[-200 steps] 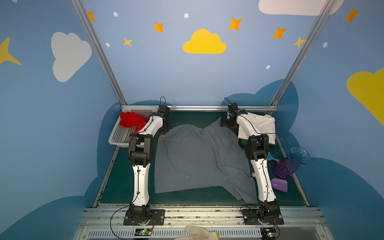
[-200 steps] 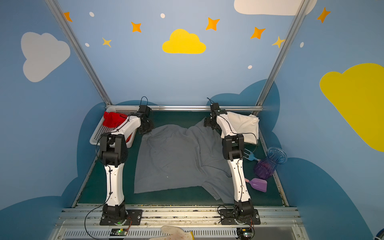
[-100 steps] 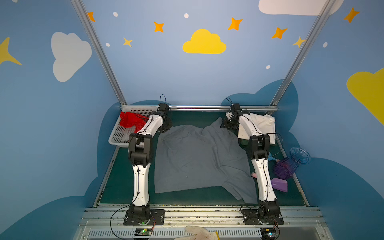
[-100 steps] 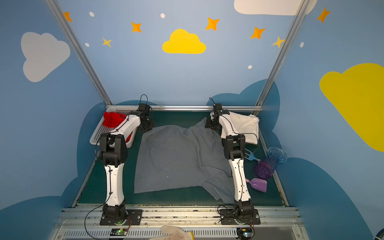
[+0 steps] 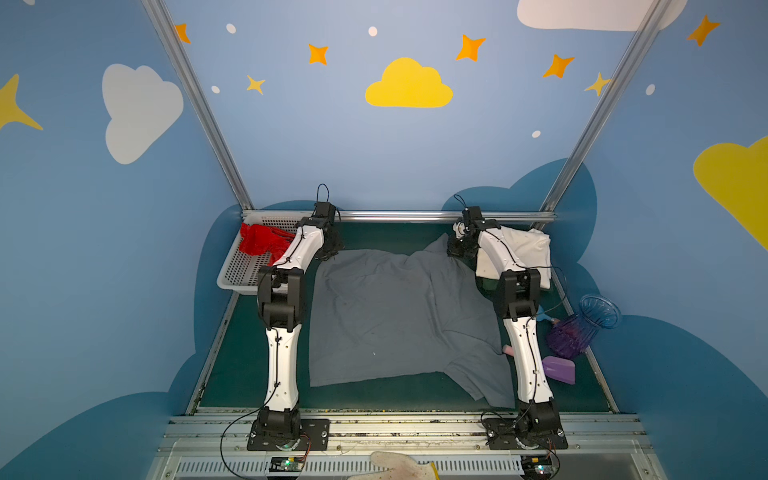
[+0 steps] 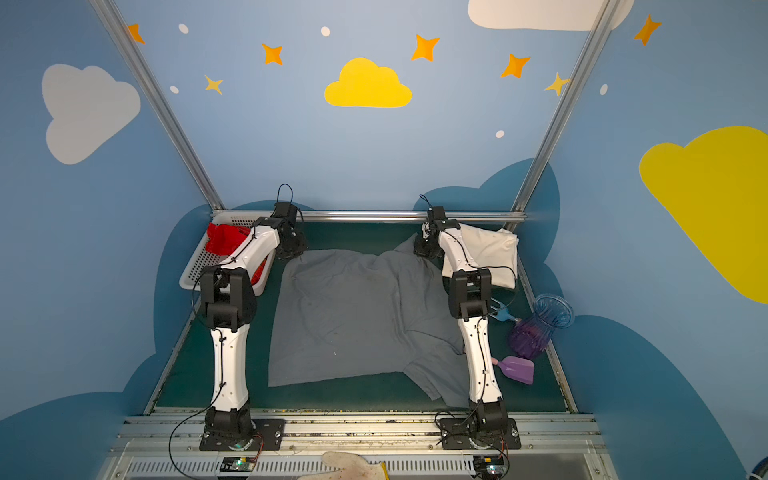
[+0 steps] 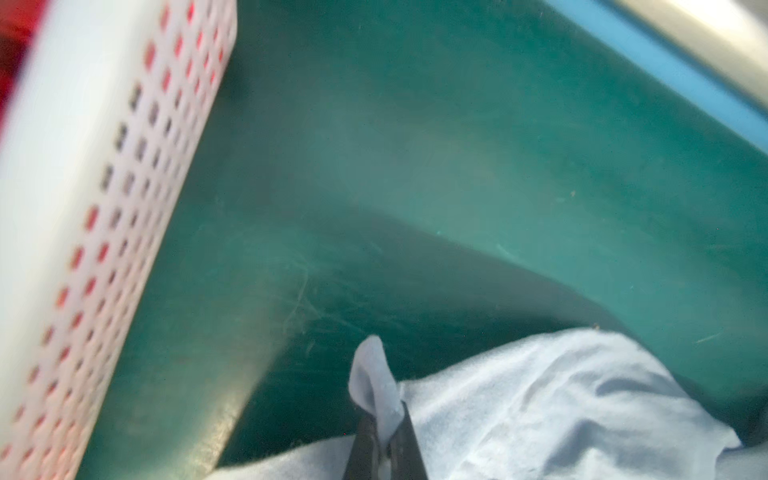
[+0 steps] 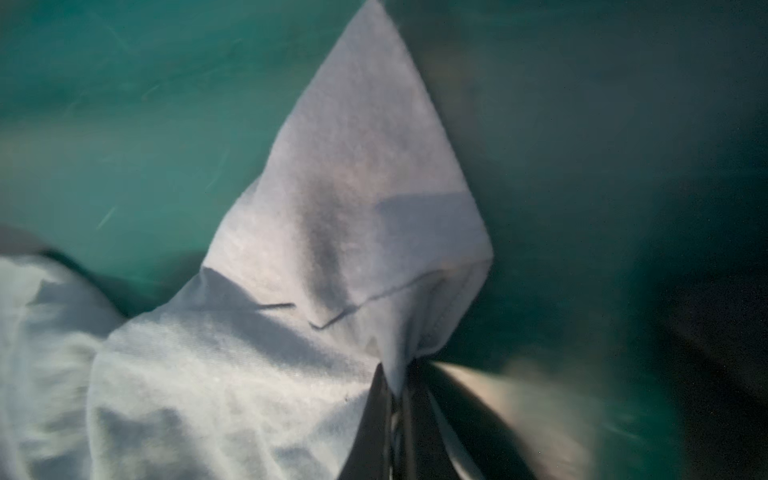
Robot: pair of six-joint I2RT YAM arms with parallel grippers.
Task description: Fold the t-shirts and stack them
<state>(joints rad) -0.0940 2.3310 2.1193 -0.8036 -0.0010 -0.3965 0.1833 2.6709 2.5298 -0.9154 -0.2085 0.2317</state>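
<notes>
Left wrist: white basket (image 7: 87,174) near left gripper (image 7: 385,430) clamping grey t-shirt (image 7: 548,411).

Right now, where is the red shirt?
In both top views the red shirt lies in the white basket in the far left corner, partly hidden by the left arm.

Matt cloth t-shirt (image 5: 386,316), perforated plastic basket (image 5: 233,272)
</notes>
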